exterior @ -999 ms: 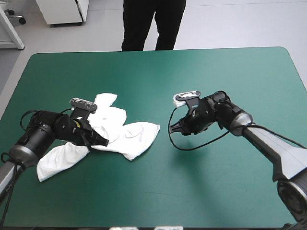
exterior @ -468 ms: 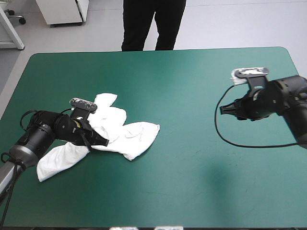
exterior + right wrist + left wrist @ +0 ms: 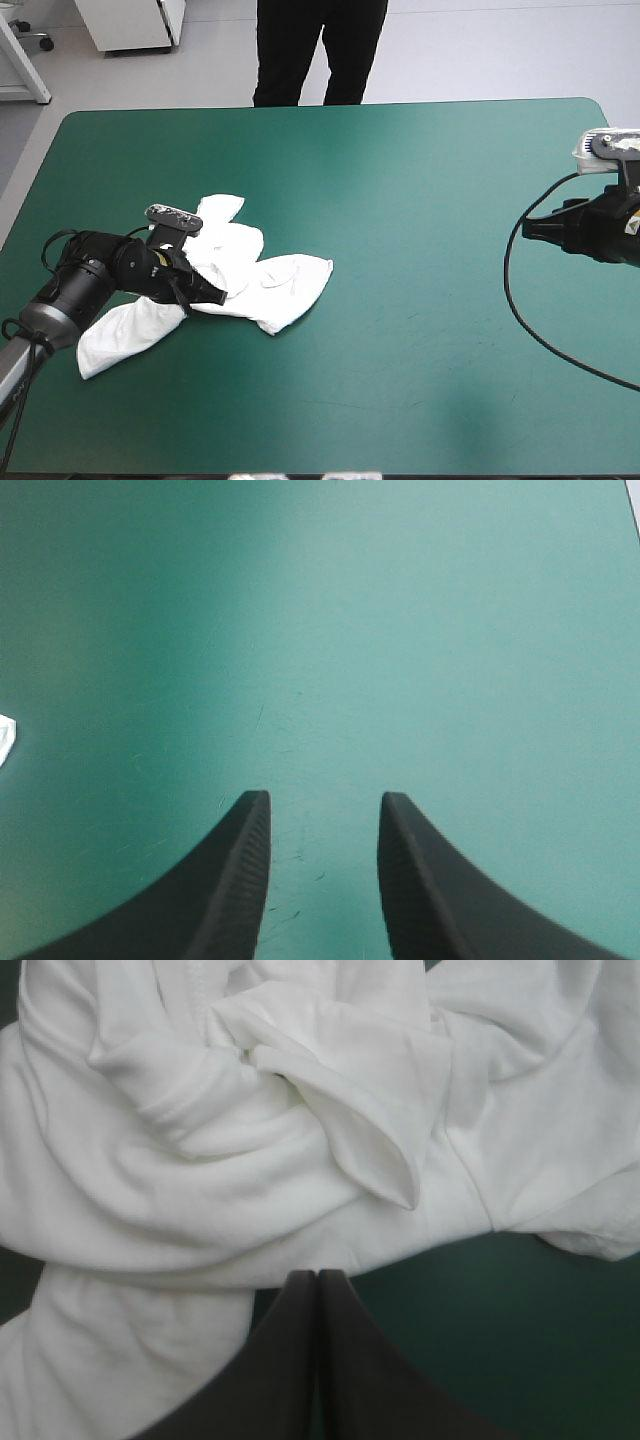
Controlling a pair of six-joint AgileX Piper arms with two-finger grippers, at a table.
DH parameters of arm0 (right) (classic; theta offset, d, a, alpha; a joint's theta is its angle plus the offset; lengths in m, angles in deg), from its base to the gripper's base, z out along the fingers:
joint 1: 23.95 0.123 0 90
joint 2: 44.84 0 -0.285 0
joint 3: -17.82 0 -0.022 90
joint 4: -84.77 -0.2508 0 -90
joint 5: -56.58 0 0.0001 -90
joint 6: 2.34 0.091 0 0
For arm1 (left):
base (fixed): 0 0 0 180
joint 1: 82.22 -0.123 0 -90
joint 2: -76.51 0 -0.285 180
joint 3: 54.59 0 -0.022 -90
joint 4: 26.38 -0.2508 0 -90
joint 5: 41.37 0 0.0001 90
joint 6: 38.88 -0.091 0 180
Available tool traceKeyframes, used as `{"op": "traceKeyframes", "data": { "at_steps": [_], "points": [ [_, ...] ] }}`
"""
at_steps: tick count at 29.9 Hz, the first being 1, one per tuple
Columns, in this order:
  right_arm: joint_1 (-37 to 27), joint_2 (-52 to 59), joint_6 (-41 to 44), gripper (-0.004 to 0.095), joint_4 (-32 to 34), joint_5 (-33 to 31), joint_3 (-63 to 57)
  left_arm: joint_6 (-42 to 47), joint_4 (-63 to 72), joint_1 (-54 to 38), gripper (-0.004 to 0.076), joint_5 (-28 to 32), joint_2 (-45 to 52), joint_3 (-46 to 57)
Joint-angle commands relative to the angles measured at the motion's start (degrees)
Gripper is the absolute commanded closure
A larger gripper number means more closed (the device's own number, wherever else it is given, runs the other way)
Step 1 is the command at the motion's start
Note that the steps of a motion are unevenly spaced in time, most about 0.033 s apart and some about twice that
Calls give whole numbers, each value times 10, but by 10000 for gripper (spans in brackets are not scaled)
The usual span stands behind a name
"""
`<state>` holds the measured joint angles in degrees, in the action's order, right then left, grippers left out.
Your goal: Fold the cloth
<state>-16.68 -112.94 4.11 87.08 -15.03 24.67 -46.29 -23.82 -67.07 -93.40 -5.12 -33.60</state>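
Observation:
The white T-shirt (image 3: 265, 280) lies in a crumpled heap on the left half of the table, one part trailing toward the front left. My left gripper (image 3: 213, 294) hovers over the heap's near side. In the left wrist view its black fingers meet in a pointed arch, so the left gripper (image 3: 318, 1276) is shut, its tip above the folds of the T-shirt (image 3: 250, 1160); no cloth shows between the fingers. My right gripper (image 3: 530, 228) hovers near the table's right edge, far from the cloth. The right gripper (image 3: 322, 802) is open over bare cover.
The teal-green cover (image 3: 420, 300) lies bare between the heap and the right gripper. A white sliver of the T-shirt (image 3: 5, 738) shows far off beside the right gripper. The table's right edge (image 3: 622, 150) is close to the right arm.
The right arm has swung from the table's middle, near the cloth, out to the right edge. The left arm and the T-shirt have stayed put.

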Motion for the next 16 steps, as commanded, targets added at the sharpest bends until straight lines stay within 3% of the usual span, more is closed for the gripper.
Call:
{"op": "traceKeyframes", "data": {
  "at_steps": [1, 5, 6, 9, 16],
  "points": [
    [-4, 2, 2, 581, 2, 1, 14, -5, 4, 2, 623, 18, 14, -23],
    [-4, -6, 12, 583, 0, 1, 14, -12, 5, 2, 346, 8, 14, -49],
    [-4, -7, 13, 583, 0, 1, 14, -12, 5, 2, 246, 5, 14, -59],
    [-4, -12, 13, 582, 0, 1, 14, -9, 3, 1, 109, 6, 14, -83],
    [-4, -13, 14, 584, -2, 1, 14, 35, -11, -22, 178, 17, -52, -100]
  ]
}}
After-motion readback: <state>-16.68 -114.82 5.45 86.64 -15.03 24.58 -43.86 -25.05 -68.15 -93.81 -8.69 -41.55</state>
